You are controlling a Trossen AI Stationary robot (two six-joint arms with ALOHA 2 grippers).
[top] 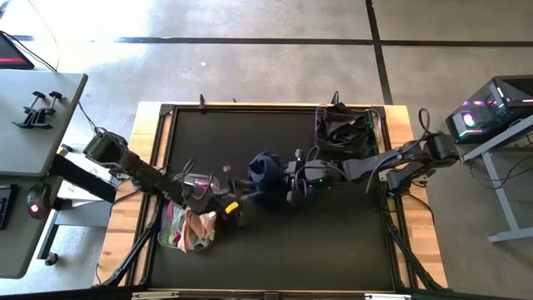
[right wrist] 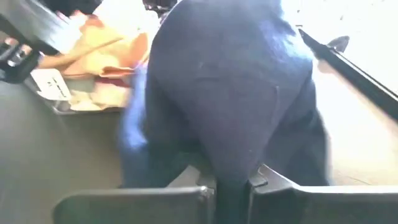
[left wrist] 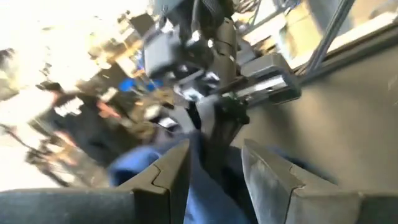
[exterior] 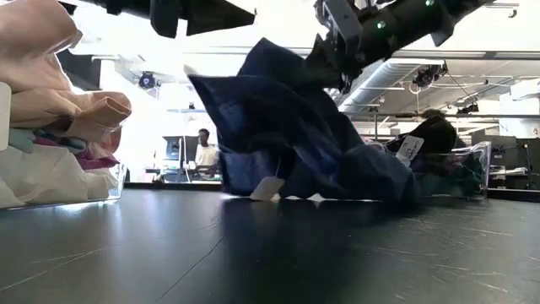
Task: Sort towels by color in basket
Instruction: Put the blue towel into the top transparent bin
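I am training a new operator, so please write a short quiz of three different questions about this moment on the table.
1. True or false: the right gripper is shut on the navy towel.
2. Which container holds the pink and peach towels? A) the clear basket near the left gripper B) the far basket by the right arm C) none
3. Fill in: in the low view, a small white ____ hangs from the navy towel onto the table.

Key: 1 true; 2 A; 3 tag.
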